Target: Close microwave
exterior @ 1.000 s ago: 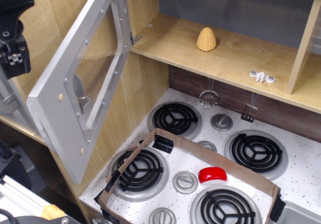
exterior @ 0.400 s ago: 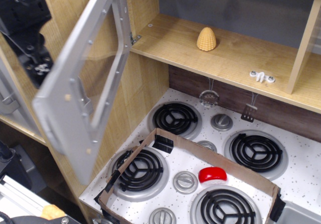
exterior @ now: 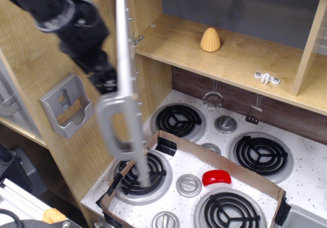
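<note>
A toy microwave's door stands edge-on left of centre, swung out from its hinge on the wooden cabinet, its silver loop handle hanging over the stove. The black gripper, blurred in the upper left, sits against the door's outer face just above the handle; whether its fingers are spread or together cannot be told. The plastic door looks light, stiff and smooth, likely to swing freely; a push on the flat face near the handle should serve. The window and buttons are hidden at this angle.
</note>
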`<state>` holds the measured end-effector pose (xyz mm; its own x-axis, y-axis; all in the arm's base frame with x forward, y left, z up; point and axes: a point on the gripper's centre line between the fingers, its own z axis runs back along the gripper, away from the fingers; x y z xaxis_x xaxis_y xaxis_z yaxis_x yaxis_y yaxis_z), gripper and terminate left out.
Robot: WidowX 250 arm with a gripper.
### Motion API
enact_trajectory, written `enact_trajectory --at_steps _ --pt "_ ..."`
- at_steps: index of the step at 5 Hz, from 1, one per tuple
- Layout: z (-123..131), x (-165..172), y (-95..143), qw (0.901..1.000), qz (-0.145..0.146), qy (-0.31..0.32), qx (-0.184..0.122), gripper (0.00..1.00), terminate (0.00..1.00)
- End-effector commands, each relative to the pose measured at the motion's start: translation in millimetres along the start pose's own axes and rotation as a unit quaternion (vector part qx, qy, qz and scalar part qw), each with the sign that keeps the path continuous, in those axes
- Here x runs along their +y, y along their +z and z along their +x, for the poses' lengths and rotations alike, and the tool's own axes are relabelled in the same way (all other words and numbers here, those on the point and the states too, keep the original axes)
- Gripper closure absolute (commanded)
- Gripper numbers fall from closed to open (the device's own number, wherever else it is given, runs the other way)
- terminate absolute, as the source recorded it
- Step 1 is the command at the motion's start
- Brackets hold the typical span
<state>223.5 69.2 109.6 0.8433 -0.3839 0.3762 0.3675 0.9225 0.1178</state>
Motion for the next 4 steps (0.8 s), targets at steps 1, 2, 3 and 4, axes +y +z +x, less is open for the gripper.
enact_trajectory --at_steps 1,2,3,4 --pt "59 -34 -18 0.9985 0.005 -0.026 -0.049 0.00 0.00" --pt "79 -43 -28 0.9973 -0.010 -0.043 -0.058 0.00 0.00" --pt "96 -52 -31 0.9958 -0.006 -0.060 -0.069 0.00 0.00" --pt "115 -55 -33 0.9939 -0.003 -0.073 -0.082 0.00 0.00"
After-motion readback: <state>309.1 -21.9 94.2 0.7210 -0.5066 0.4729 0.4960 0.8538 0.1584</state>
